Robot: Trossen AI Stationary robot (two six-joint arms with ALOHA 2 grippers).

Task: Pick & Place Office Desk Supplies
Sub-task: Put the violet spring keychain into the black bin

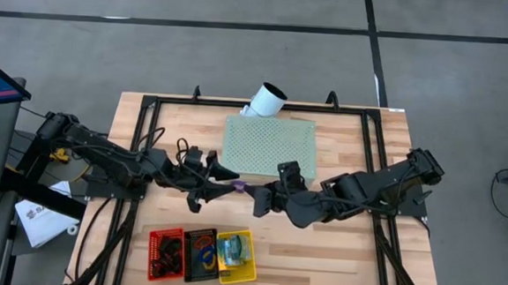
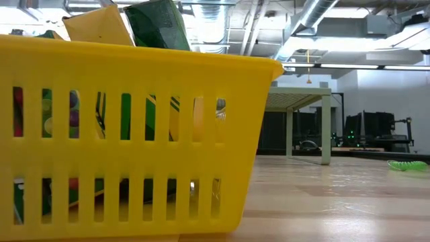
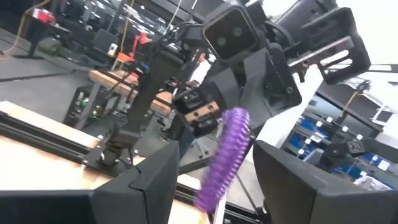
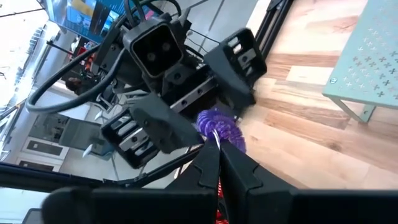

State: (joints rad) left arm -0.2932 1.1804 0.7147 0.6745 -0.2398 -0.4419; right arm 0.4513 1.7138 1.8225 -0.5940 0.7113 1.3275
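Low view, nearest: yellow basket [image 2: 134, 134] fills the near frame; through its slots I see crayon boxes [image 2: 158, 23] standing inside, two poking above the rim. A green coil [image 2: 408, 165] lies on the tabletop [image 2: 322, 195] well beyond it.

High view, near edge: three baskets in a row, touching — red basket [image 1: 166, 253], black basket [image 1: 200, 253] with coloured loops in it, then the yellow one. I judge a good share of the supplies already sorted.

Mid-tabletop, item in hand: purple coil [image 1: 238, 187] hangs between the two arms, above the wood, not yet over any basket.

Right hand [image 4: 214, 152]: fingers pinched fully together on one end of the purple coil; in the right wrist view the coil sits right at its tips.

Left hand [image 3: 214, 174]: fingers about half apart, one on each side of the coil; in the left wrist view I see gaps on both sides, so I read no grip there.

Step, my judgement: a handover or stretch of the coil mid-air; I cannot tell which way it goes.

Far side: pale green perforated stand [image 1: 270, 145] and white tube [image 1: 265, 100], apart from the work.

Left to do: this coil to its basket, and the green coil.
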